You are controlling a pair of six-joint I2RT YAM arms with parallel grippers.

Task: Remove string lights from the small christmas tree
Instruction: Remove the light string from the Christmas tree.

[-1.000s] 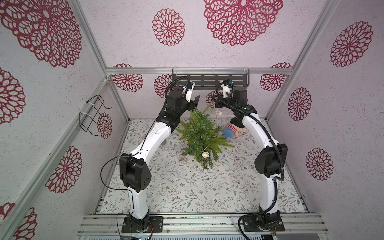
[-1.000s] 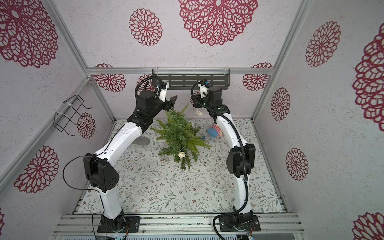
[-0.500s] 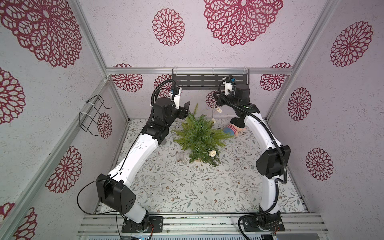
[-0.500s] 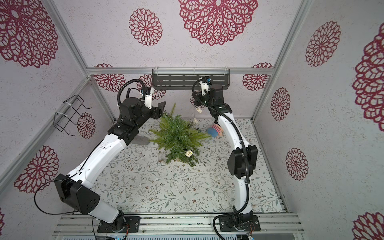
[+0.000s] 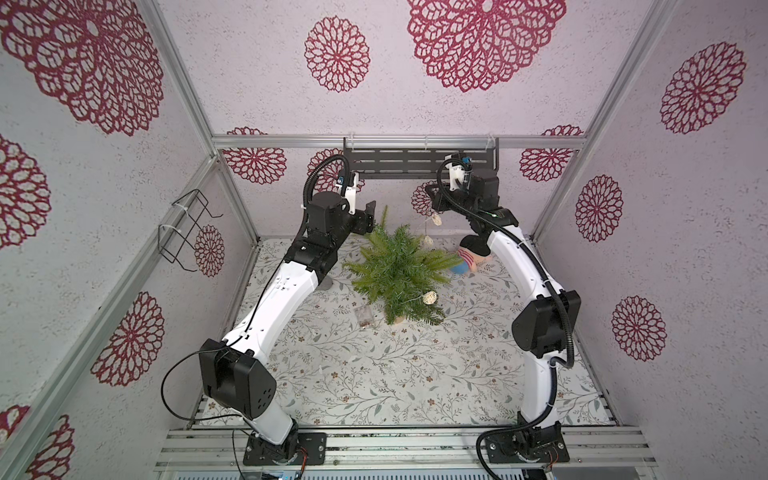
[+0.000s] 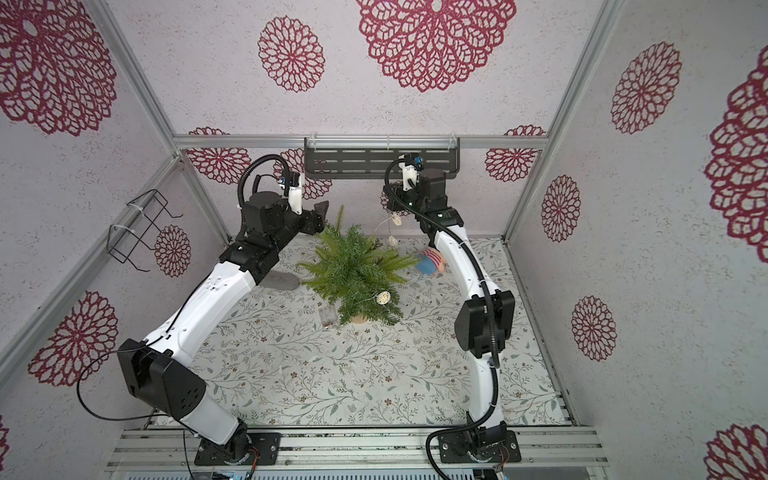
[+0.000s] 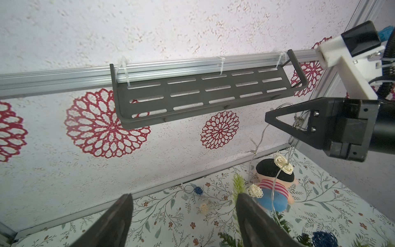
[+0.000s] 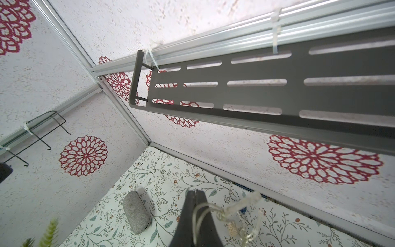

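- The right pincer [image 8: 195,197], clenched on the wire of the string lights [image 5: 430,297], is raised at 1 o'clock of the small christmas tree [image 5: 399,270]; the strand hangs from it down into the branches
- The left pincer [image 7: 183,196], released and holding nothing, stands just at 9 o'clock of the tree's pointed tip, apart from the strand
- The strand's clear box [image 5: 365,318] lies on the counter [image 5: 374,382] at 9 o'clock of the tree base
- Counts: one tree, one strand, two pincers, one striped plush doll [image 5: 469,264] at 3 o'clock of the tree; three cream balls show in a top view, two blue ones in the left wrist view
- Against one second earlier: the left pincer has drawn off the treetop toward 9 o'clock, jaws wider; the right pincer stays clenched; the lowest cream ball has shifted toward 3 o'clock
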